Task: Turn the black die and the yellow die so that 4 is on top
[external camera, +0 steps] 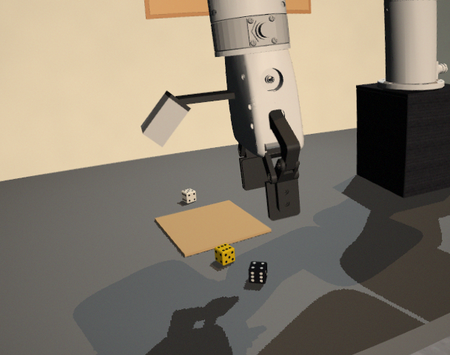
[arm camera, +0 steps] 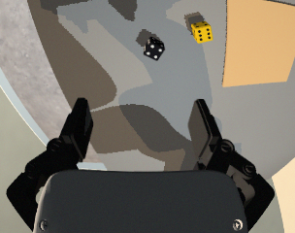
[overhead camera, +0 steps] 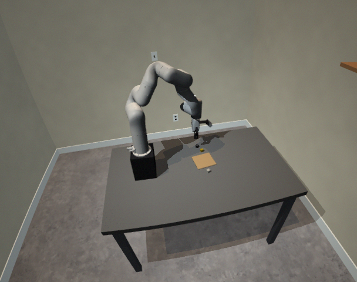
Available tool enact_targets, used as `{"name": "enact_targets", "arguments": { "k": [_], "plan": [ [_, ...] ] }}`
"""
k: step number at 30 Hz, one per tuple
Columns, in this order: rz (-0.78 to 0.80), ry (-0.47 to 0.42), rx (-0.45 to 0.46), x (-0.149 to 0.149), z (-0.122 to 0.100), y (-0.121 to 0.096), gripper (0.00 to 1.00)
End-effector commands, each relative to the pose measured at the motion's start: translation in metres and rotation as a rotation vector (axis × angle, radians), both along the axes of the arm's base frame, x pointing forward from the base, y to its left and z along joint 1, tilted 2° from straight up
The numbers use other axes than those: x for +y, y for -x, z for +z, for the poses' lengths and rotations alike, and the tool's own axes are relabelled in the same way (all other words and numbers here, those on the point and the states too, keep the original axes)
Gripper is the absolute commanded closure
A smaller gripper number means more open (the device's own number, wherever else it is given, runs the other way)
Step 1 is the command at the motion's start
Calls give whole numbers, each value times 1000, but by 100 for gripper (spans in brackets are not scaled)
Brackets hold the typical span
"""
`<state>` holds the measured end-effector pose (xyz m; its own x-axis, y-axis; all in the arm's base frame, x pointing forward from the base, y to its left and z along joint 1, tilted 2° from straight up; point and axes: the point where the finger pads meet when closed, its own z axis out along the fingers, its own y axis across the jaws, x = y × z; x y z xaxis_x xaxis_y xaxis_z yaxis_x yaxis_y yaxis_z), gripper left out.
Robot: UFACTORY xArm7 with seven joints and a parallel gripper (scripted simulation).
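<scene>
The gripper [arm camera: 142, 130] hangs in the air with its fingers spread as wide as they go and nothing between them. It is well above the table [external camera: 64, 214], pointing down, and touches none of the dice.

In the wrist view the black die [arm camera: 153, 47] lies ahead of the open fingers, roughly on the line between them but some way off, flat on the table. The yellow die [arm camera: 201, 31] sits just beyond it and toward the right finger, close to the black one without touching it. Past the yellow die, further to the right, is the mat [arm camera: 259, 42], a thin tan sheet lying flat; the yellow die is just beside its near edge and not on it, and neither die is on the mat yet. The white die [external camera: 188, 195] is on the far side of the mat, well apart from the gripper (it only needs to be left alone).

The top face of the black die looks like four pips in the wrist view, though the dots are small and I would not swear to it; the side view shows a six on one of its sides.

Both dice look like small, hard, light cubes with smooth faces, likely to slip or spin if pinched off-centre or by the corners. The safe hold, I judge, is flat on two opposite side faces, square-on and near the middle, chosen so that the four ends facing up.
</scene>
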<state>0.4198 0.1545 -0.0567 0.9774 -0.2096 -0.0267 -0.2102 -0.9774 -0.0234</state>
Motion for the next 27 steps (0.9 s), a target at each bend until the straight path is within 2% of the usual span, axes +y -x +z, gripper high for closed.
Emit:
{"name": "enact_targets", "arguments": {
  "k": [1,8,10,12,15,25,27],
  "plan": [
    [-163,12,-3,1,-2,0,0],
    [-408,15,4,0,-6,1,0],
    [-408,15,4,0,-6,1,0],
    [-525,18,7,-1,-8,1,0],
    [-582,19,8,-2,-9,1,0],
    [-936,24,9,-5,-13,1,0],
    [-936,24,9,-5,-13,1,0]
  ]
}}
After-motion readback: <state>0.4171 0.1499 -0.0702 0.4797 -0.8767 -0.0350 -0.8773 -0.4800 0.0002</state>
